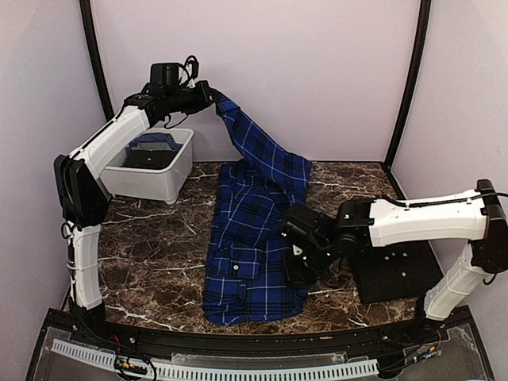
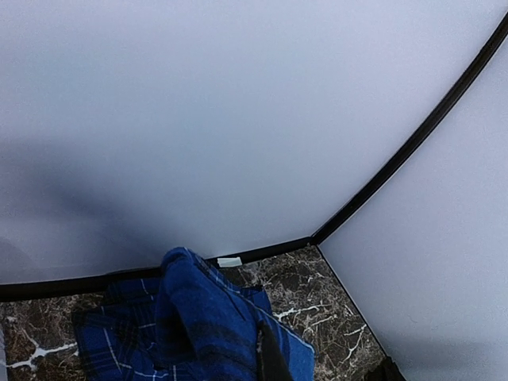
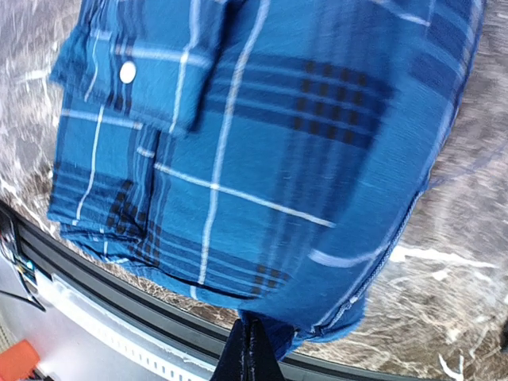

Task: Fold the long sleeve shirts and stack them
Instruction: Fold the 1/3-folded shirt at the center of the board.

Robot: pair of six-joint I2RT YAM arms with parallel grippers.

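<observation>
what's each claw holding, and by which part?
Left claw holds the blue plaid shirt by its far end, lifted high. Right claw appears shut on the same shirt's near right edge.

A robotics lab test cell, not a home: a left arm (image 1: 103,147) and a right arm (image 1: 421,218) are bolted to a marble-patterned bench (image 1: 159,262), enclosed by plain pale walls (image 1: 317,71) on black frame posts (image 1: 409,79), with a slotted cable duct (image 1: 238,369) along the front.
</observation>
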